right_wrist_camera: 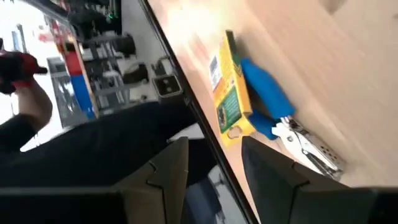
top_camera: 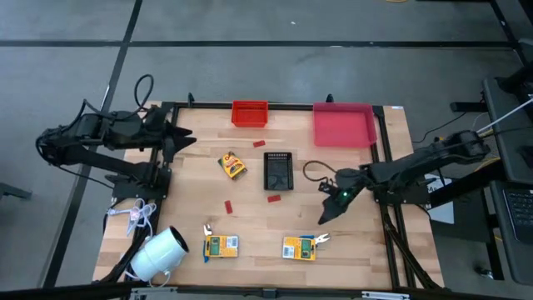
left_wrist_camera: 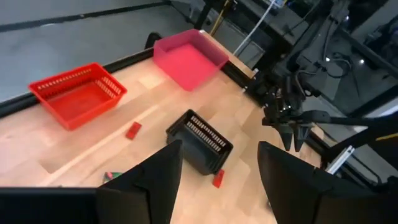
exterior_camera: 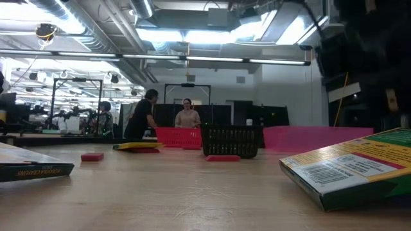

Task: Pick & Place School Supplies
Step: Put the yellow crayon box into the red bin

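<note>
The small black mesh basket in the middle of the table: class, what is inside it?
In the high view, the small black mesh basket shows only its own slotted floor; nothing lies inside. The left wrist view hides part of its interior behind the near wall.

Both arms are dark, near-black, built of jointed tubular segments. The left arm (top_camera: 100, 137) carries a black cable looping above its wrist section. The right arm (top_camera: 416, 167) shows a small green light near its wrist and a thin dark cable curling beside it. The left gripper (left_wrist_camera: 217, 180) has two broad, flat, matte black fingers with angled, chamfered edges. The right gripper (right_wrist_camera: 214, 171) has fingers of the same dark, blocky, faceted shape.
</note>
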{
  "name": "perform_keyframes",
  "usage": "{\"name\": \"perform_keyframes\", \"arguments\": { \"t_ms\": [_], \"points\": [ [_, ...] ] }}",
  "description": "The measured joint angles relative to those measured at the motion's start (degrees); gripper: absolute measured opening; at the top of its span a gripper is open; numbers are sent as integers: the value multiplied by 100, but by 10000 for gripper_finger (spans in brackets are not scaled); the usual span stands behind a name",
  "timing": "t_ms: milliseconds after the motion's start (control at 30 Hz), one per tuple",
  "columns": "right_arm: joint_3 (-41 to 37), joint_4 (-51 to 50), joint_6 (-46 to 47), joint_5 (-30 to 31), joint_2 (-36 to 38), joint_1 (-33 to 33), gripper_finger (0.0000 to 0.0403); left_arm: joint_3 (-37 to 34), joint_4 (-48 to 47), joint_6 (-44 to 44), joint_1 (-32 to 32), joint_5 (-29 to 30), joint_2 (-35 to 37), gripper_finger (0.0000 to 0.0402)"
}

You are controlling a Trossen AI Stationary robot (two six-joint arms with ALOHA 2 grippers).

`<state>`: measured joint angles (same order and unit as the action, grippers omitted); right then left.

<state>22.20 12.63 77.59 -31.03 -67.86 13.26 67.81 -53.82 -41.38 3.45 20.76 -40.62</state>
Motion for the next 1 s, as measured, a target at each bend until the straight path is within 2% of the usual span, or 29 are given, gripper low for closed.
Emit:
{"name": "perform_keyframes", "arguments": {
  "t_ms": [133,300,500,667,1000],
  "points": [
    [240,488,-280,-267,-819,10,155,-4,166,-8,114,-27,-189,202],
    [698,515,-833,-541,-1715,10,155,-4,426,-49,182,-28,-304,202],
    [895,496,-1193,-590,-2460,76,155,-7,593,-186,182,-28,-330,202],
    [900,498,-1227,-701,-2753,217,155,-7,629,-224,182,-29,-337,199],
    [903,841,-901,-730,-2755,583,155,-7,626,-196,182,-85,-371,198]
  ]
}}
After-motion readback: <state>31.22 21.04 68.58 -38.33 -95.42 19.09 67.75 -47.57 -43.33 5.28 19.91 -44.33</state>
